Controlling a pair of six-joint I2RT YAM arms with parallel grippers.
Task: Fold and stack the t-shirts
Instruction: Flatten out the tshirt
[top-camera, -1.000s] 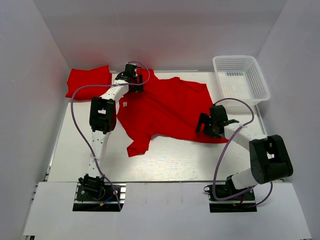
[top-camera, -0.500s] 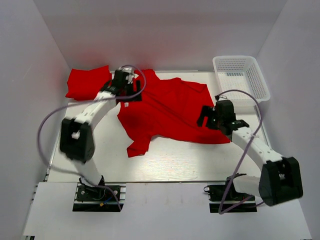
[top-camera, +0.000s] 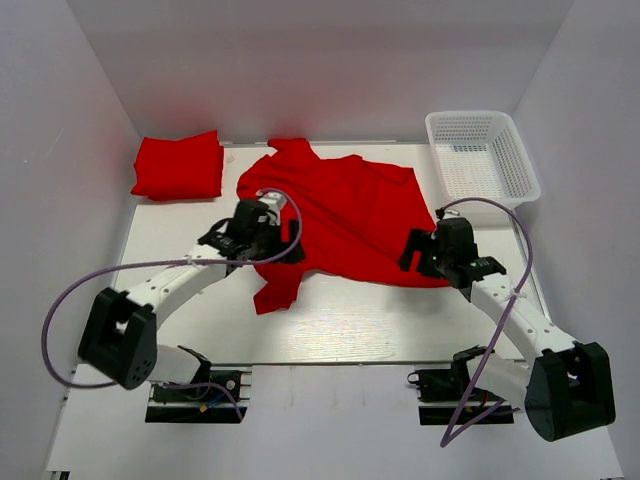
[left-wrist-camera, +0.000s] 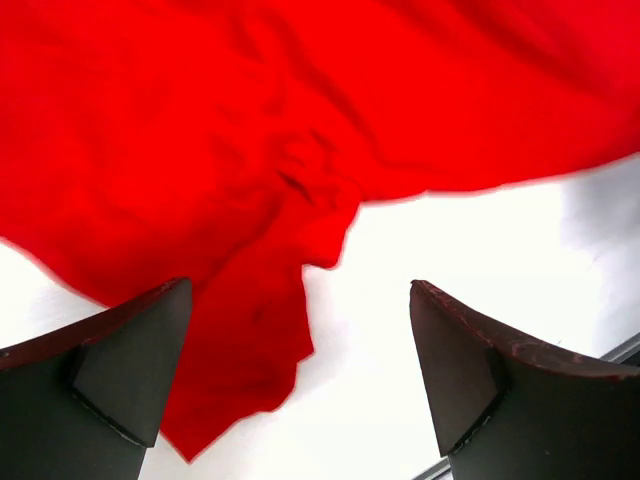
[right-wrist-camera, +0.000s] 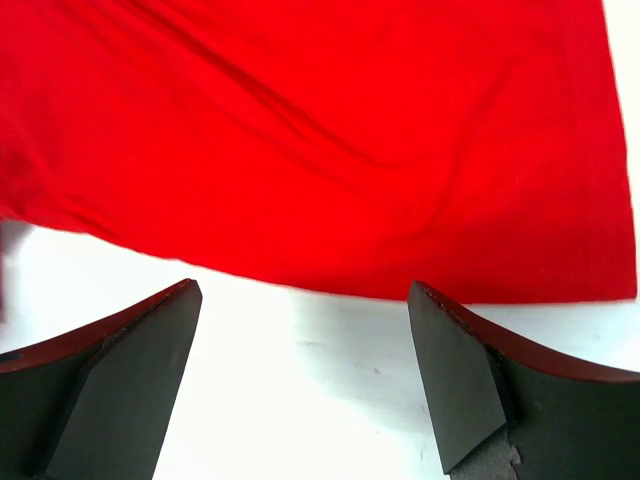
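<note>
A bright red t-shirt (top-camera: 345, 210) lies spread and wrinkled in the middle of the white table. One sleeve (top-camera: 278, 285) points toward the near edge. A second red t-shirt (top-camera: 180, 165) lies folded at the back left. My left gripper (top-camera: 270, 243) is open and empty over the spread shirt's left side. In the left wrist view its fingers straddle the sleeve (left-wrist-camera: 245, 340) and bare table, left gripper (left-wrist-camera: 300, 385). My right gripper (top-camera: 422, 252) is open and empty at the shirt's right hem. In the right wrist view the hem (right-wrist-camera: 330, 150) lies just ahead of the right gripper (right-wrist-camera: 300, 385).
A white plastic mesh basket (top-camera: 482, 155) stands at the back right corner, just behind the shirt's right edge. White walls close in the left, right and back. Bare table (top-camera: 350, 320) lies between the shirt and the arm bases.
My left arm has pulled back from the shirt's collar at the left edge to its near-left side by the sleeve. The right arm has shifted slightly right and nearer.
</note>
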